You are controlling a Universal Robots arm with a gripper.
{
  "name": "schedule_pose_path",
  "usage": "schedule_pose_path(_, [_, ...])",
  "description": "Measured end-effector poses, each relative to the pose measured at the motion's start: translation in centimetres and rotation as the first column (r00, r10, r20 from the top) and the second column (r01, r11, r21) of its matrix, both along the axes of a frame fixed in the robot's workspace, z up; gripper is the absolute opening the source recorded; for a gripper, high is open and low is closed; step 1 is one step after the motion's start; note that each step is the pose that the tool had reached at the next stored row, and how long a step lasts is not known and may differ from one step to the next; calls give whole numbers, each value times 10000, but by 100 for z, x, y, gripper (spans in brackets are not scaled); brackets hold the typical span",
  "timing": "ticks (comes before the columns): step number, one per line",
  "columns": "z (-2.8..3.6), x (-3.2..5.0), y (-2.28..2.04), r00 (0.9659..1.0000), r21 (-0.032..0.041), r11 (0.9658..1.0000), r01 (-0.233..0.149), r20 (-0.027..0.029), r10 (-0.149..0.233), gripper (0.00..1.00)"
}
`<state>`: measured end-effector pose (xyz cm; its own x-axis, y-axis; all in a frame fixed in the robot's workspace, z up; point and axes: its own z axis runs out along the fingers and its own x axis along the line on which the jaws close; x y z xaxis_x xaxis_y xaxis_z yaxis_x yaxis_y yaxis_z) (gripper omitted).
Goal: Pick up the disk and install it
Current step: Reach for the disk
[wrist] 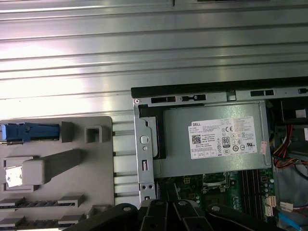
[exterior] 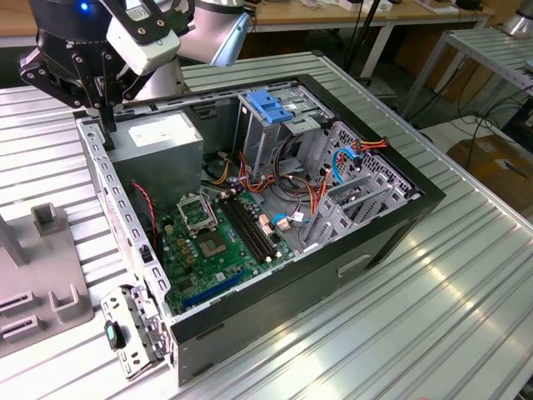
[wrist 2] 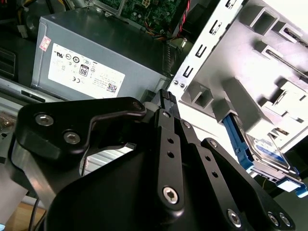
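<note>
Gripper (wrist 2: 166, 96) fingers look pressed together, holding nothing, hovering at the computer case (exterior: 250, 310) corner beside the power supply (wrist 2: 96, 53). Your disk (wrist 2: 262, 149) sits slotted in the grey fixture (wrist: 103, 168) just outside the case. Open wide before descending, then close squarely.

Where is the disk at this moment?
In the second wrist view, the disk sits in a slot of the grey holder, outside the computer case.
</note>
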<state>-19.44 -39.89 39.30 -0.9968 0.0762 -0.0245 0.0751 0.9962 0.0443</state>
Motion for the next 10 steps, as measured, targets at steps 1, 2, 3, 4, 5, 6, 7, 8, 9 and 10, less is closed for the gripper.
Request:
schedule_pose_path(1, [0, 0, 0, 10000, 0, 10000, 0, -1, 0, 11])
schedule_pose_path(2, [0, -1, 0, 10000, 0, 10000, 0, 0, 0, 11])
schedule_pose_path(3, [0, -1, 0, 10000, 0, 10000, 0, 0, 0, 11])
schedule_pose_path(4, [0, -1, 0, 10000, 0, 10000, 0, 0, 0, 11])
schedule_pose_path(5, [0, -4, 0, 10000, 0, 10000, 1, 0, -1, 11])
schedule_pose_path(6, [0, -8, 0, 10000, 0, 10000, 2, 0, -2, 11])
schedule_pose_path(7, [0, -13, 0, 10000, 0, 10000, 1, 0, -1, 11])
schedule_pose_path(8, [0, -21, 0, 10000, 0, 10000, 0, -1, 0, 11])
schedule_pose_path(9, [0, -29, 0, 10000, 0, 10000, 0, 0, 0, 11])
schedule_pose_path(10, [0, -45, 0, 10000, 0, 10000, 0, 0, 0, 11])
